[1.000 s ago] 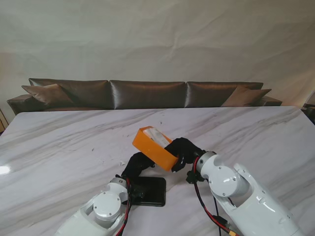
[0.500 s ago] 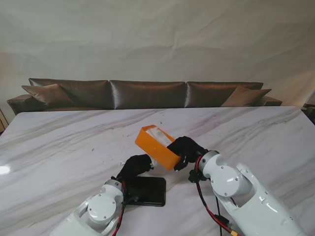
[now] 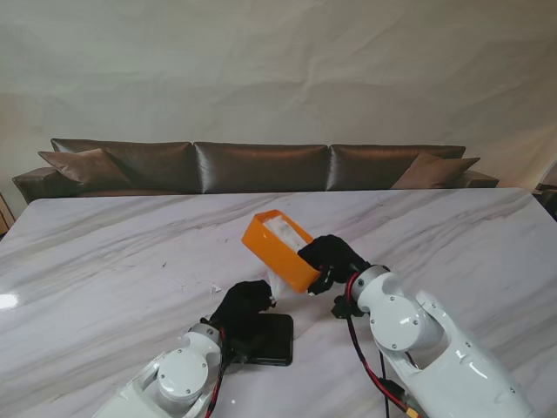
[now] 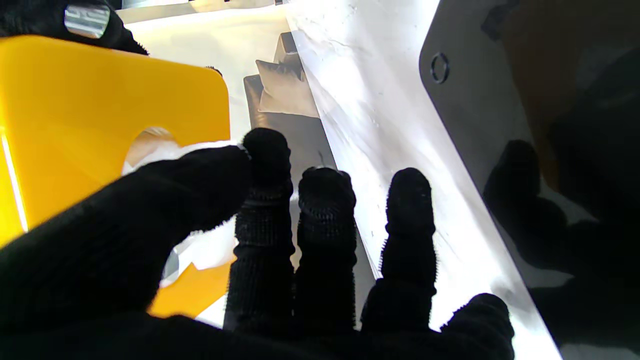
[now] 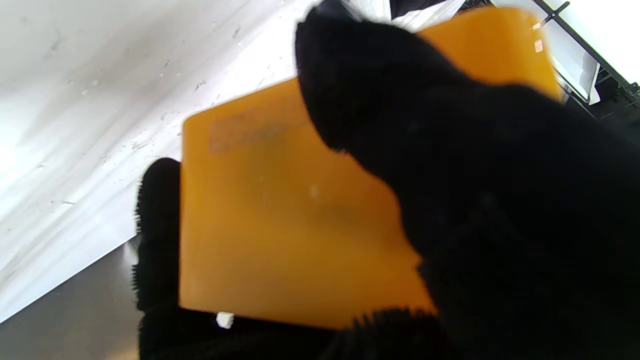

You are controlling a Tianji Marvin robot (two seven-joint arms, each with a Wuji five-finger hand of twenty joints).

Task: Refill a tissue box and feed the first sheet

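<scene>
We look across a white marble counter point(image 3: 104, 261) with grey veining, glossy enough to carry a bright glare patch at 9 o'clock. Beyond its far edge, at 12 o'clock, stands a dark brown leather sofa point(image 3: 261, 165) with three back cushions and a loose pillow point(image 3: 83, 165) at each end. Behind the sofa hangs a creased off-white fabric backdrop point(image 3: 278, 70), evenly lit.
</scene>
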